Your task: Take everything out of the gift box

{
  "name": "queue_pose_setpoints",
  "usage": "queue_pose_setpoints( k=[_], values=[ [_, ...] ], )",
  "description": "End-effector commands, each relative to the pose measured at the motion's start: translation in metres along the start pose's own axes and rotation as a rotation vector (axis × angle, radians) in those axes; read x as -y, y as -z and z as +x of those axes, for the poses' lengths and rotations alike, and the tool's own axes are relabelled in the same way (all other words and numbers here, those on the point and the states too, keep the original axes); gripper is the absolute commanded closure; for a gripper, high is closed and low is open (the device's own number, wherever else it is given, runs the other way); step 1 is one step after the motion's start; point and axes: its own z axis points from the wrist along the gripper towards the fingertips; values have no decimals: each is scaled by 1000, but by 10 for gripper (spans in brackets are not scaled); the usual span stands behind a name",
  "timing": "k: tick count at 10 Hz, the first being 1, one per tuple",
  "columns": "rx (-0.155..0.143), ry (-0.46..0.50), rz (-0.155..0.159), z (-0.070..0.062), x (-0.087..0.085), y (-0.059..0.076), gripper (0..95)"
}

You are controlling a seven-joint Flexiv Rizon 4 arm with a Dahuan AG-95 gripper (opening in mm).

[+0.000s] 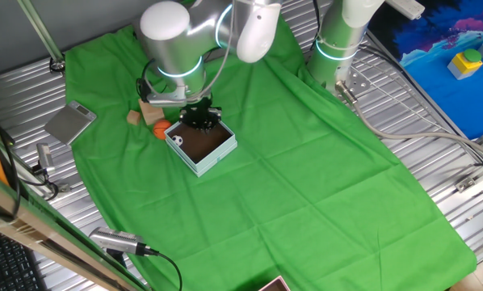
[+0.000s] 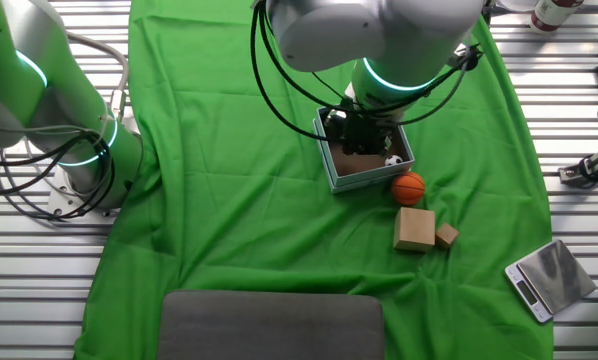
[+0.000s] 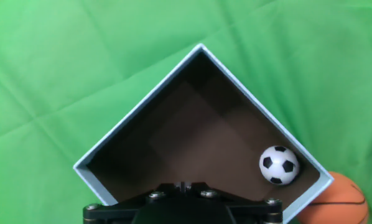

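Hand (image 2: 362,137) poised over the far edge of the gift box (image 2: 336,172), centre of frame in the other fixed view; dark body of the hand also seen above the box's upper corner in one fixed view (image 1: 201,115). Fingertips visible at the bottom centre of the hand view; fingers closed, and nothing seen between them.

Gift box (image 3: 142,106) shown as a diamond in the hand view, pale blue rim, dark brown floor. Soccer ball (image 3: 279,165) resting inside, in the right corner, against the wall; also visible at the box's right corner in the other fixed view (image 2: 391,160) and at its left corner in one fixed view (image 1: 177,139).

Basketball (image 2: 408,187) outside the box, just beside its lower right corner on the green cloth (image 2: 229,150); partly cut off at lower right of the hand view (image 3: 338,202). Larger wooden block (image 2: 414,229) below the basketball, with a small wooden block (image 2: 446,235) just beside it to the right. Small scale (image 2: 549,278) on the table (image 2: 569,120) at lower right, partly on the cloth.
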Motion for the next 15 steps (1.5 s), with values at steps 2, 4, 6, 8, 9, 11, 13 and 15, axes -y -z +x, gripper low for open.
queue_pose_setpoints(
  k=[2,4,6,8,9,11,13,15],
  values=[
    [-11,-7,2,0,-1,0,950],
    [-12,-22,3,0,-1,0,950],
    [-20,-29,9,0,-1,0,950],
    [-5,-21,0,0,-4,19,950],
    [-5,-25,-1,0,-5,25,950],
    [-18,-54,-3,-6,-18,76,950],
    [-18,-55,-9,-10,-14,100,950],
    [-17,-66,-7,-16,-15,107,950]
  ],
)
